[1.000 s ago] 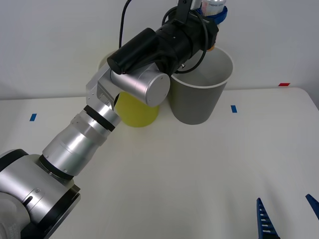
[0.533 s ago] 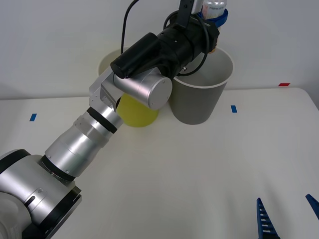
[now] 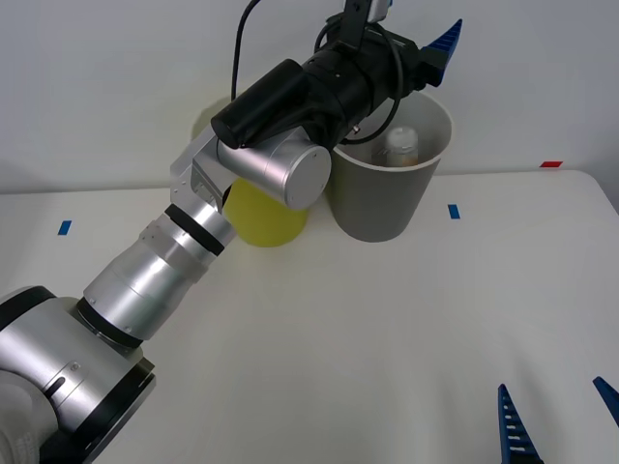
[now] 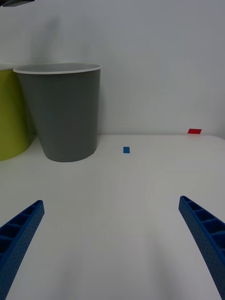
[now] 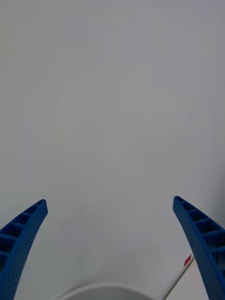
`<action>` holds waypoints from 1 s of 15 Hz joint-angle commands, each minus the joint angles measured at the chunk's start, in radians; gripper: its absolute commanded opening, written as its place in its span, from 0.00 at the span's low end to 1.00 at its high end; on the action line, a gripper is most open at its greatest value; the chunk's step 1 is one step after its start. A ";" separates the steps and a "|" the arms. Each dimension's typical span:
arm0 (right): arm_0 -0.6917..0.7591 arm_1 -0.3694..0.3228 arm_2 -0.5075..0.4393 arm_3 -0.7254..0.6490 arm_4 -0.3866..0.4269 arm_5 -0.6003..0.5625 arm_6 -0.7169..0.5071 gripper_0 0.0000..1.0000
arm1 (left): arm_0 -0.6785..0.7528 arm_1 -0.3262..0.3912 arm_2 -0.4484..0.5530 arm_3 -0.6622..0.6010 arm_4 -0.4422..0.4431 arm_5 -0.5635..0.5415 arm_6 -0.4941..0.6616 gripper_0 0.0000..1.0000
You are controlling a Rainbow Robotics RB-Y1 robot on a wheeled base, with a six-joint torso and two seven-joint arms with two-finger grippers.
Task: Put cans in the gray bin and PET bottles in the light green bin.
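Left fingers (image 3: 447,39) spread, can (image 3: 400,146) inside gray bin (image 3: 387,198)

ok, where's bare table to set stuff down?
Bare: the table in front of both bins, out to the right gripper. Crowded: the back, where the light green bin and gray bin stand under the left gripper.

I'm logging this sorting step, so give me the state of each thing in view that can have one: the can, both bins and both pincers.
can: inside the gray bin, free of any pincer.
gray bin: upright on the table, holding the can.
light green bin: upright beside the gray bin, partly hidden by the left arm; contents cannot be told.
left pincer: open, above the gray bin.
right pincer: open, low over the table near the robot.
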 commanded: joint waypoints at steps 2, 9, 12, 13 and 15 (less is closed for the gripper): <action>0.000 0.000 0.000 0.000 0.000 0.000 0.000 1.00 | -0.005 -0.007 0.000 -0.002 -0.005 0.001 0.000 1.00; 0.000 0.000 0.000 0.000 0.000 0.000 0.000 1.00 | 0.003 0.065 0.031 -0.115 0.009 0.136 0.008 1.00; 0.000 0.000 0.000 0.000 0.000 0.000 0.000 1.00 | 0.004 0.096 0.055 -0.209 0.012 0.265 0.010 1.00; 0.000 0.000 0.000 0.000 0.000 0.000 0.000 1.00 | 0.004 0.094 0.055 -0.217 0.015 0.270 0.008 1.00; 0.000 0.000 0.000 0.000 0.000 0.000 0.000 1.00 | 0.006 0.091 0.062 -0.273 0.015 0.343 0.010 1.00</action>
